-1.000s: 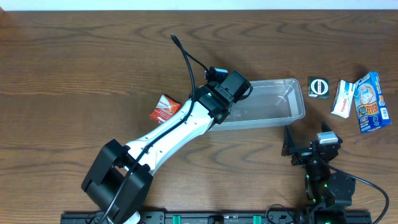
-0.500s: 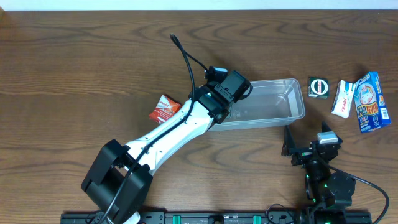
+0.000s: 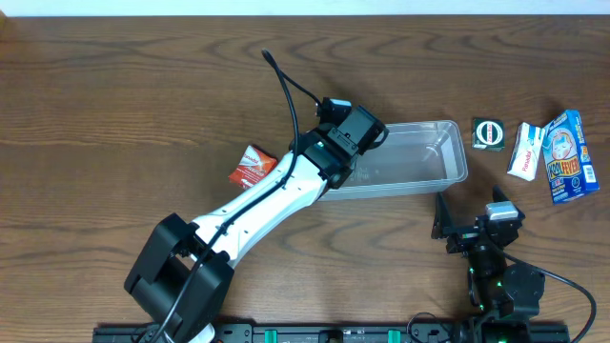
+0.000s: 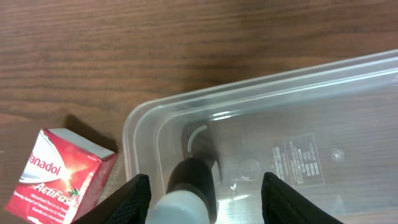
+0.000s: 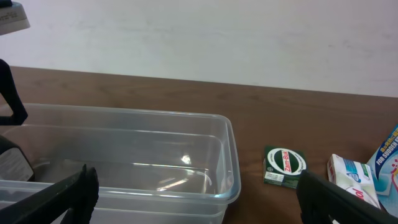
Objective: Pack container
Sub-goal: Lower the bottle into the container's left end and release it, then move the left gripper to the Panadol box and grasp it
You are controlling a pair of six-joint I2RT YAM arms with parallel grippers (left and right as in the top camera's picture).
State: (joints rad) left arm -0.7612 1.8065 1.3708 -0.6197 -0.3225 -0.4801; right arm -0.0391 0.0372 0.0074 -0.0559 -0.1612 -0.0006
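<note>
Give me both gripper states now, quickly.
Left gripper: open, fingers either side of a bottle in the container, not gripping it.
Right gripper: open, empty.

White-shelled L arm (image 3: 257,205) w/ black joints + black cable (image 3: 286,90); R arm (image 3: 491,255) black, possibly green LEDs.

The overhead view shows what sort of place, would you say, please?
Probably a robot test bench: a wooden table with a robot arm at its edge, a clear container and small medicine boxes beside it.
</note>
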